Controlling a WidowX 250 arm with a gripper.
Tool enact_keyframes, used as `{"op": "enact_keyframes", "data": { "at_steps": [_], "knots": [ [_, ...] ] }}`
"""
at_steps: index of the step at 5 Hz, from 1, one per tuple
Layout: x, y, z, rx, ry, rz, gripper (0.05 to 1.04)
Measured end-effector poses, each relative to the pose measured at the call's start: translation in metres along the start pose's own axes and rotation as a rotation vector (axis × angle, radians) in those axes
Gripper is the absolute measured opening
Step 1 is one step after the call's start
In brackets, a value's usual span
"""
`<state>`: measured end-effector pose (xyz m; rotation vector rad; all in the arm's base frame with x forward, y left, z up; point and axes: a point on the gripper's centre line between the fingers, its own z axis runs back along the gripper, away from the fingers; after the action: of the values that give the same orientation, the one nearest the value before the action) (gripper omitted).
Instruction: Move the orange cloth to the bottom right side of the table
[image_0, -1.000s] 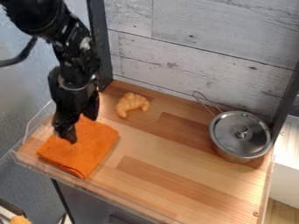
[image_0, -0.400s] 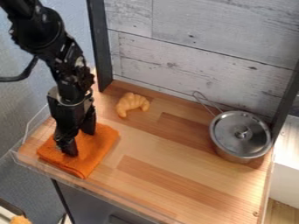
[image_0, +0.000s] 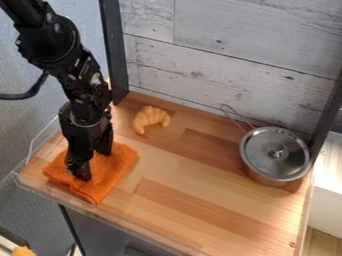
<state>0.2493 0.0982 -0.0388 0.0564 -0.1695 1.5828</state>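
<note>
- Just rumpled the orange cloth (image_0: 117, 164) at lower left with the gripper (image_0: 93, 163).
- Spread well apart, apparently clamping nothing.
- Probably ready to pinch, then head lower right.

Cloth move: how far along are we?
Done: claw is down at the orange cloth.
In hand: looks like the grasp, though it has hold of nothing yet.
Left: the whole transfer; the cloth lies on the left side of the table, then release at bottom right.
</note>
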Motion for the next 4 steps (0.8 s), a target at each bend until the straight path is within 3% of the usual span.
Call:
{"op": "enact_keyframes", "data": {
  "at_steps": [4],
  "knots": [
    [-0.111,-0.018,0.019,-0.04,0.055,-0.333,0.999]
  ]
}}
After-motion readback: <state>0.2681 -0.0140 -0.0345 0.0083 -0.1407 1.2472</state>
